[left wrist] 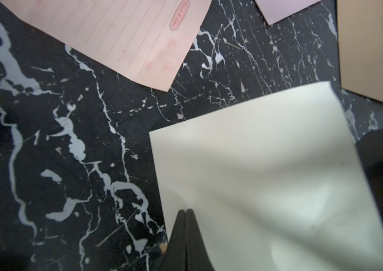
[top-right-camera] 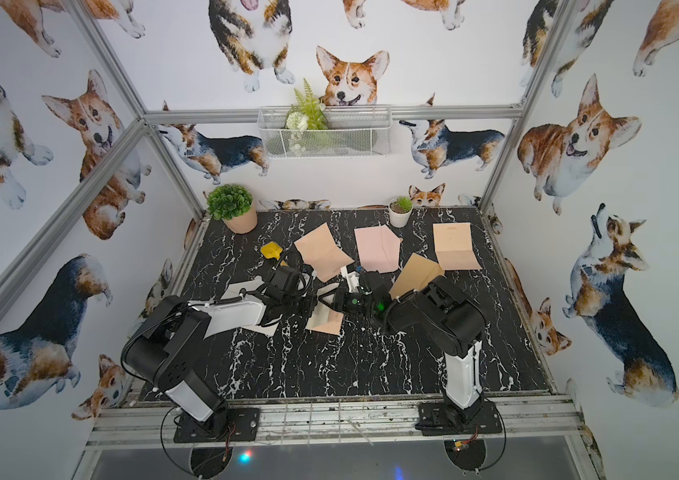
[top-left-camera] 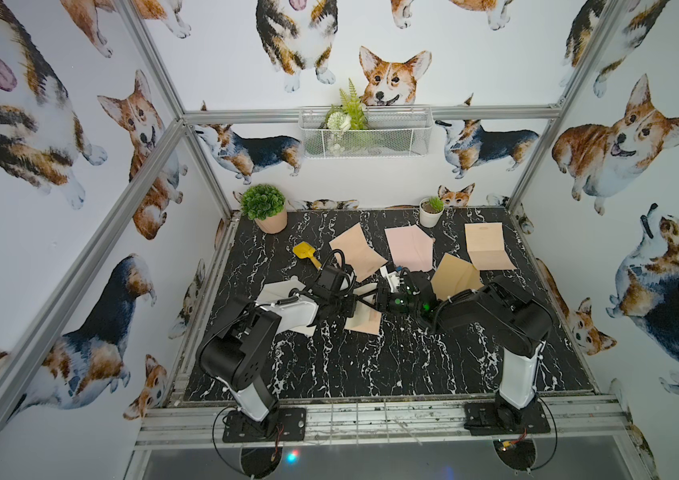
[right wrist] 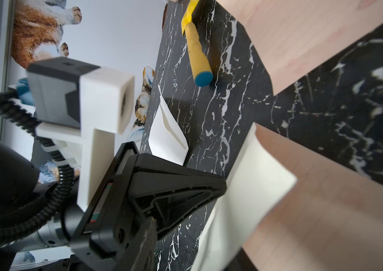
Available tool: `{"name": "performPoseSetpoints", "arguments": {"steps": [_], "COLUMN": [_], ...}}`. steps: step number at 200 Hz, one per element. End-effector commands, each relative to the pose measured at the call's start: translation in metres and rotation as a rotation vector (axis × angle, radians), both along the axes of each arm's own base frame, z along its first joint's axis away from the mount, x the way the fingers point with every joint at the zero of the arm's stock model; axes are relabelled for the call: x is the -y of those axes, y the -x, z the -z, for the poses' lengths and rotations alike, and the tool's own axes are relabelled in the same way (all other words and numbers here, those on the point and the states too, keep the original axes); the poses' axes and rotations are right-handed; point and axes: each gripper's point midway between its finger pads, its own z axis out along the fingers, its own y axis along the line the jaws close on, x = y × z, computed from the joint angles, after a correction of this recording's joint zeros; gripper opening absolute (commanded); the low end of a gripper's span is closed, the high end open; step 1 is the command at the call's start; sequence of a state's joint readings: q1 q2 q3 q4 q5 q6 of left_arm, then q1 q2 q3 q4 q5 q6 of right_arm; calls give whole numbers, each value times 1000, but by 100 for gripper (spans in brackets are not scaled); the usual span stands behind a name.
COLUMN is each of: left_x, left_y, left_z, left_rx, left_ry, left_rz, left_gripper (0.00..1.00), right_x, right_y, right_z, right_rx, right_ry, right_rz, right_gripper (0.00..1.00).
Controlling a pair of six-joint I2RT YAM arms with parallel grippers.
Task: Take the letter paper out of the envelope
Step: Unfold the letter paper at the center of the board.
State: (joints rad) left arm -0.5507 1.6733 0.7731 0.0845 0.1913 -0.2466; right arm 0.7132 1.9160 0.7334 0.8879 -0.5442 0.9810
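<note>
The left gripper [left wrist: 185, 212] is pinching fully closed on the folded letter paper, holding it over the middle of the table [top-left-camera: 371, 365]. The peach letter paper [right wrist: 326, 206] is fully out of the envelope. The right gripper [top-left-camera: 364, 301] is sitting close beside it, with its jaws partly open and not gripping anything.

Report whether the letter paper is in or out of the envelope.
Fully out: the peach paper is clear of the white envelope.
</note>
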Motion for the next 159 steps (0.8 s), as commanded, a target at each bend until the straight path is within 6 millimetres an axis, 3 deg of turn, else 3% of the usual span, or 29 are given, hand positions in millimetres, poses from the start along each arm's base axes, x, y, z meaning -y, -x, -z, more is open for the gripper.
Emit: {"name": "performPoseSetpoints", "arguments": {"steps": [1, 15, 51, 80, 100, 112, 123, 159], "left_x": [-1, 0, -2, -6, -14, -19, -24, -46], "left_y": [-2, -4, -4, -5, -5, -6, -6, -1], "left_z": [-2, -14, -17, -25, -32, -39, -48, -79], "left_rx": [25, 60, 76, 110, 153, 186, 221, 345], "left_ry": [4, 25, 25, 29, 28, 31, 36, 59], "left_rz": [-3, -4, -12, -32, -61, -84, -107, -183], "left_gripper": [0, 0, 0, 0, 0, 0, 0, 0], "right_x": [-4, -3, -1, 0, 3, 22, 37, 81], "right_y": [-5, -5, -2, 3, 19, 30, 34, 33], "right_z": [-6, -1, 2, -5, -8, -7, -14, -43], "right_rx": [7, 1, 4, 45, 140, 237, 318, 554], "right_ry": [-36, -23, 13, 98, 376, 658, 815, 1063], "right_rz": [21, 19, 6, -54, -214, -280, -318, -330], "right_gripper": [39, 28, 0, 0, 0, 0, 0, 0]}}
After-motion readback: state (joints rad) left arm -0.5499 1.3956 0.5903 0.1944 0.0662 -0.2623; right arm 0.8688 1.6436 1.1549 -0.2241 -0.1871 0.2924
